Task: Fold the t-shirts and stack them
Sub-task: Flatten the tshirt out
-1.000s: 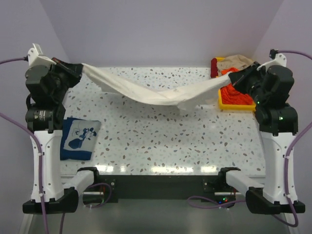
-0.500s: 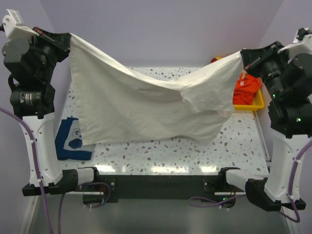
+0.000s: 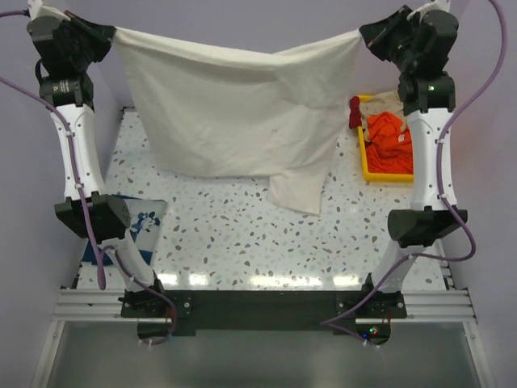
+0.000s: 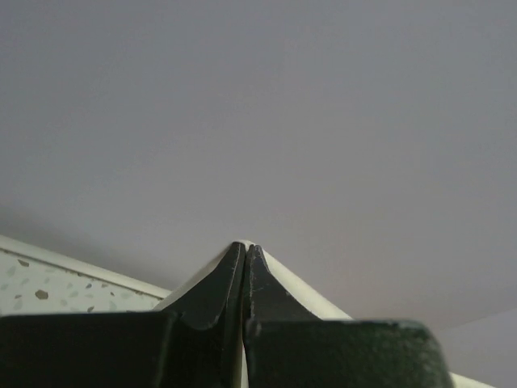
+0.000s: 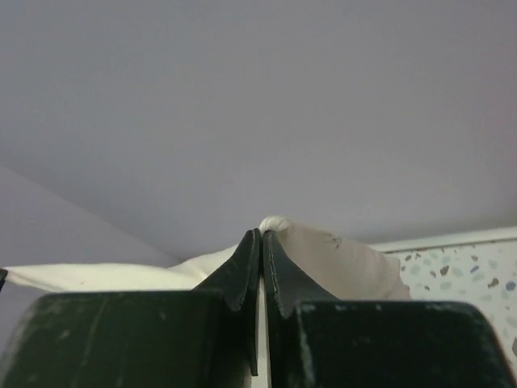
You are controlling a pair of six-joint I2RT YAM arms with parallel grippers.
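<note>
Nearest, at about 8 o'clock on the bench, the navy tee lies folded with its white print up, partly behind the left arm. Past it, over the middle of the bench, the cream tee hangs as a broad sheet. One lower corner droops below the rest toward 5 o'clock, and I cannot tell whether it brushes the bench. At 2 o'clock sits the yellow tray, holding orange cloth, just beside the right arm. Farthest and highest, the left jaws at 11 o'clock and the right jaws at 1 o'clock each pinch a top corner. Both wrist views show them pressed tight together on a thin edge of cream cloth.

This looks like the spreading-out step for the second shirt, with no folding begun. The next move likely calls for both arms to come down together, keeping the top edge taut so the tee lands flat in the open middle, clear of the navy tee and the tray.
</note>
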